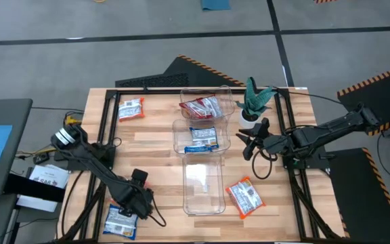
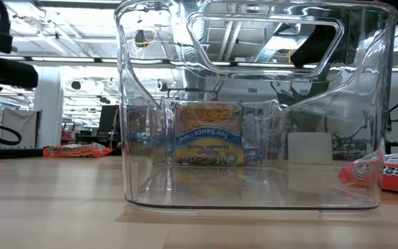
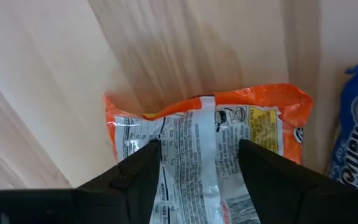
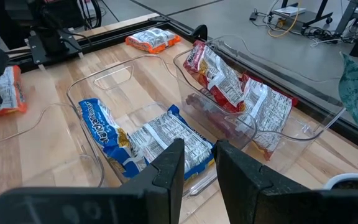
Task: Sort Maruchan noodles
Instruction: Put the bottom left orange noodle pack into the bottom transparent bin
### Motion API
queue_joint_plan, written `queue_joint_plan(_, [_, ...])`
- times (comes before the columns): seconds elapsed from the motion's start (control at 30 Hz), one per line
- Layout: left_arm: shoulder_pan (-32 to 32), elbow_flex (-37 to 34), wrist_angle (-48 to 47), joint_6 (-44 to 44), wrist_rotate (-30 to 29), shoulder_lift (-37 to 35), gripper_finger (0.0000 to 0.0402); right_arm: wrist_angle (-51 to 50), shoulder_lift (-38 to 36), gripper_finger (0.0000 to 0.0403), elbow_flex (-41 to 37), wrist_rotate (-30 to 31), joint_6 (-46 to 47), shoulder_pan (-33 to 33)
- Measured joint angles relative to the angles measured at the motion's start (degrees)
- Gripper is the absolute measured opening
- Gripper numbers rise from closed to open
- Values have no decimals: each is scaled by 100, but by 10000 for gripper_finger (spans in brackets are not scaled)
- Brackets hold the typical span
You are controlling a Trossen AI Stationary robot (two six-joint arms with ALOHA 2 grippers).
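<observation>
1. Three clear bins stand in a row down the middle of your table: the far bin [image 1: 208, 102] holds red packets [image 1: 202, 108], the middle bin [image 1: 202, 137] holds blue-and-white packets [image 1: 202, 139], and the near bin [image 1: 203, 186] looks bare inside.
2. Your left gripper [image 3: 197, 163] is at the near left corner, fingers parted around an orange packet [image 3: 210, 134], beside a blue packet [image 1: 120, 220]; whether they grip it is hard to tell from the wrist view.
3. Your right gripper [image 1: 249, 144] waits just right of the middle bin, fingers narrowly parted and holding nothing.
4. Two more orange packets lie loose: one far left [image 1: 131, 108], one near right [image 1: 244, 197].
</observation>
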Motion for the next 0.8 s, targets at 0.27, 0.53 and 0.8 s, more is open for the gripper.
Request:
queue_joint_plan(0.27, [22,13,-230,-78,-267,5,33,2,0,118,0,-2,0,0])
queue_joint_plan(0.53, [22,612,-875,160,-731,3,0,2,0,118,0,0,0,0])
queue_joint_plan(0.8, [22,1627,-1679,296,-1695,-154,0,4,0,118,0,0,0,0])
